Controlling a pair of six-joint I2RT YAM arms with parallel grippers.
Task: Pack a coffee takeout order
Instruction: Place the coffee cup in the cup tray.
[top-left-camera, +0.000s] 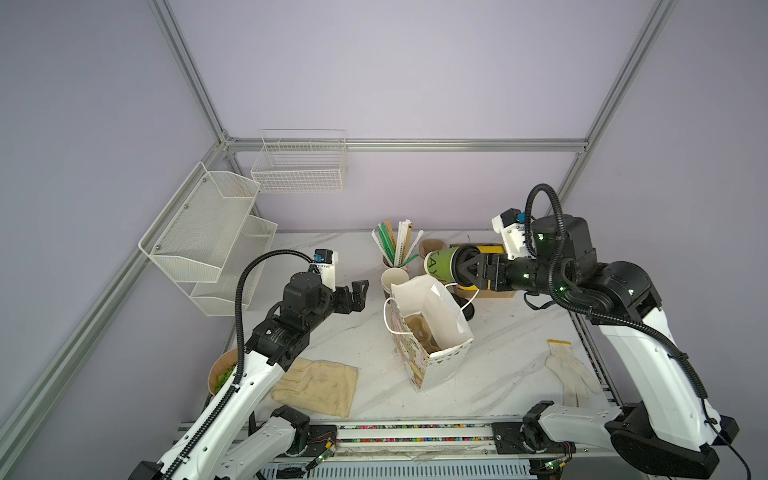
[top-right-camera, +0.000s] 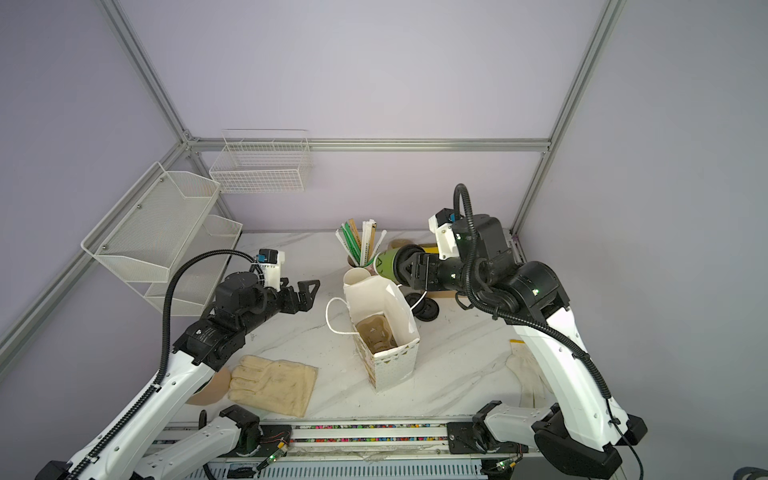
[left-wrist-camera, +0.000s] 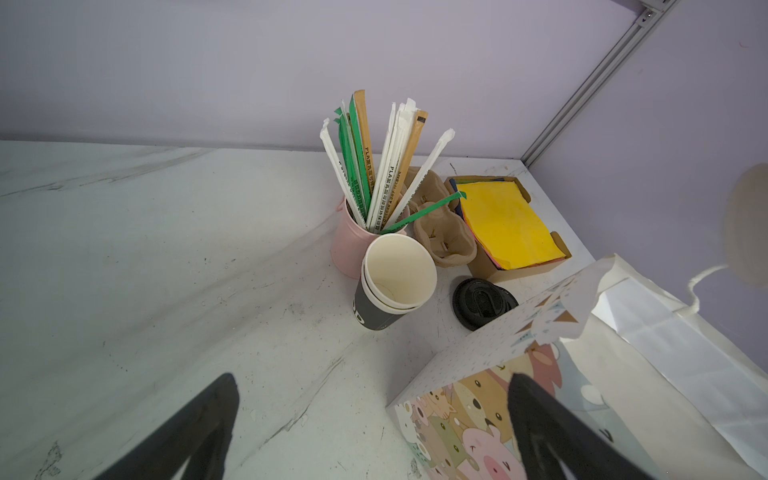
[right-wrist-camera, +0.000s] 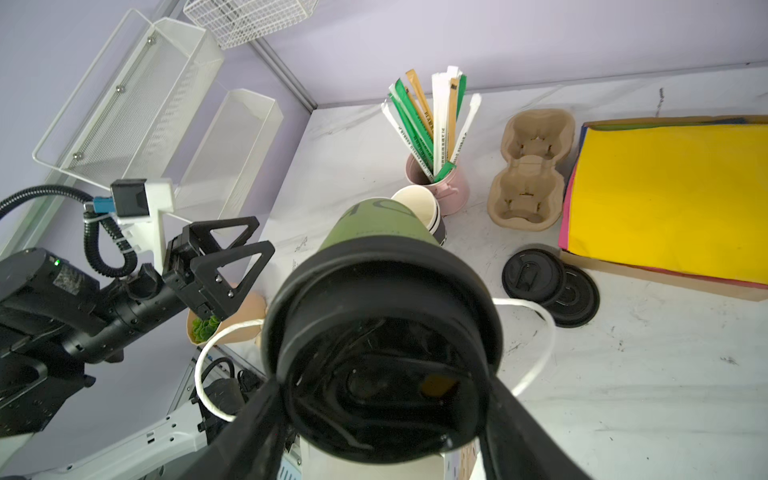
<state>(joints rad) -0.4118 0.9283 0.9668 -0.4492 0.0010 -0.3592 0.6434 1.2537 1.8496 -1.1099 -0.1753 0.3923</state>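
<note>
Main risk: the right gripper (top-left-camera: 467, 268) is clamped on the black-lid end of the green lidded cup (top-left-camera: 436, 266), not the body, and the cup lies approx. level in the air. The lid could pop or slide off and drop it, and any liquid inside could seep out. The cup is up by the far rim of the paper bag (top-left-camera: 446, 309), not in it yet. It has to be righted before going down, or its base may catch the rim or the white handle (top-left-camera: 467, 305) and tip the bag. The bag stands loose w/ nothing holding it. A miss of the carrier (top-left-camera: 419, 332) wells inside = cup falls over. Pose: right arm reaches across, forearm roughly level, cup base leading. Left gripper (top-left-camera: 357, 297) hangs raised beside the bag, jaws wide apart, empty, not touching.
</note>
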